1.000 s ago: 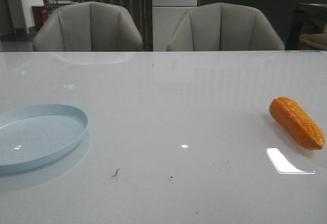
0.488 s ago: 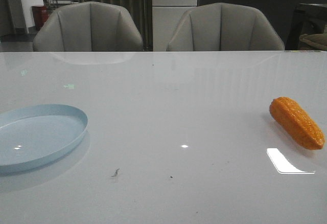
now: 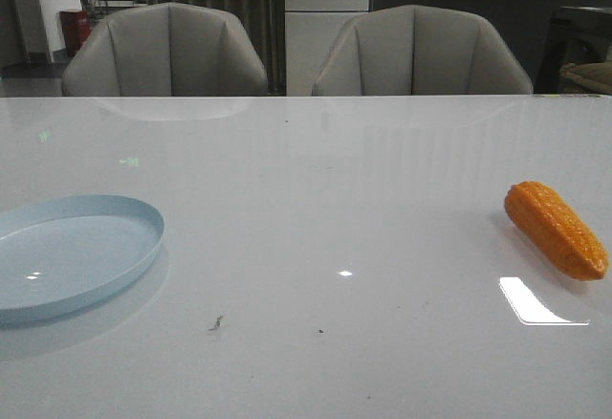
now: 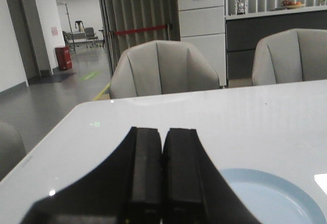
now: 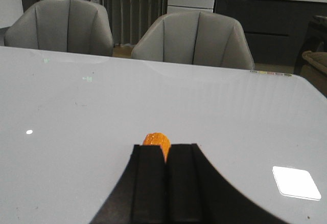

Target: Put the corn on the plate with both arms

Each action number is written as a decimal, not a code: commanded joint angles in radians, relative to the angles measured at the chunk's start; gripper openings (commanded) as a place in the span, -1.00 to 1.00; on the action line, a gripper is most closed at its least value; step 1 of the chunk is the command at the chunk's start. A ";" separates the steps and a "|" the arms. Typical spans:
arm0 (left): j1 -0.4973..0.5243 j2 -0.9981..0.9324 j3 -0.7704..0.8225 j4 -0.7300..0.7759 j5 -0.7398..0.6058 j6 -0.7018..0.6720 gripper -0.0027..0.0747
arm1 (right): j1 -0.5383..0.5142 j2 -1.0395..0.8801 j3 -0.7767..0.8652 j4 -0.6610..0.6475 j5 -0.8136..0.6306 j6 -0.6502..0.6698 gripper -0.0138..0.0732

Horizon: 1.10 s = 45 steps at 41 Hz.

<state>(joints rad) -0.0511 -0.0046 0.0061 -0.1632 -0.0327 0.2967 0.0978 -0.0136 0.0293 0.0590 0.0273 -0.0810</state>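
Nothing has shifted across the front views: plate and corn lie exactly where they lay a second ago, and no arm has come into that camera's sight.

At the left, the pale-blue plate [image 3: 72,252] sits near the table's [image 3: 316,209] left edge, bare, with nothing on it. The left wrist view shows the left gripper [image 4: 162,178] with its two black fingers pressed flat together and nothing between them, held above the table with the plate's rim [image 4: 271,198] showing just beyond and to one side of the fingers.

Across a wide stretch of glossy white tabletop, well apart from the plate, the orange corn [image 3: 556,229] lies on its side near the right edge, its blunter end pointing toward the robot and outward. In the right wrist view the right gripper [image 5: 166,183] is likewise closed tight on nothing, and one rounded end of the corn [image 5: 156,142] pokes out just past the fingertips; whether the fingers touch it cannot be told from this angle.

By my reading the task has not begun in earnest. The corn is ungrasped and untouched, and everything remains: opening the right fingers, taking the corn, carrying it leftward, probably passing it to the left arm, and setting it on the plate.
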 commanded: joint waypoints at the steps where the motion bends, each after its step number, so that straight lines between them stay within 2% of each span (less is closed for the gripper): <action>1: -0.006 -0.017 0.037 -0.005 -0.165 -0.011 -0.70 | -0.001 -0.021 -0.022 -0.010 -0.156 0.002 -0.53; 5: -0.006 -0.017 0.032 -0.005 -0.231 -0.011 -0.70 | -0.001 -0.021 -0.022 -0.010 -0.251 0.002 -0.53; 10: -0.007 -0.017 -0.007 -0.005 -0.245 -0.011 -0.70 | -0.001 -0.020 -0.036 -0.009 -0.363 0.010 -0.53; 13: -0.007 -0.017 -0.051 -0.005 -0.226 -0.011 -0.70 | -0.001 -0.020 -0.078 -0.009 -0.329 0.022 -0.53; 19: -0.007 -0.013 -0.151 -0.003 -0.207 -0.011 -0.70 | -0.001 -0.018 -0.241 -0.009 -0.150 0.025 -0.53; 24: -0.007 -0.013 -0.255 0.023 -0.109 -0.011 -0.70 | -0.001 0.026 -0.396 -0.009 -0.027 0.025 -0.53; 32: -0.007 0.051 -0.408 0.049 -0.024 -0.011 -0.70 | -0.001 0.220 -0.573 -0.009 -0.019 0.025 -0.53; 39: -0.007 0.260 -0.562 0.049 0.001 -0.011 -0.70 | -0.001 0.441 -0.718 -0.009 -0.017 0.025 -0.53; 45: -0.007 0.426 -0.641 0.049 -0.002 -0.011 -0.70 | -0.001 0.583 -0.738 -0.009 -0.027 0.025 -0.53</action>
<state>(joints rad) -0.0511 0.3417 -0.5805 -0.1126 0.0363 0.2967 0.0978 0.5046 -0.6721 0.0590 0.0825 -0.0592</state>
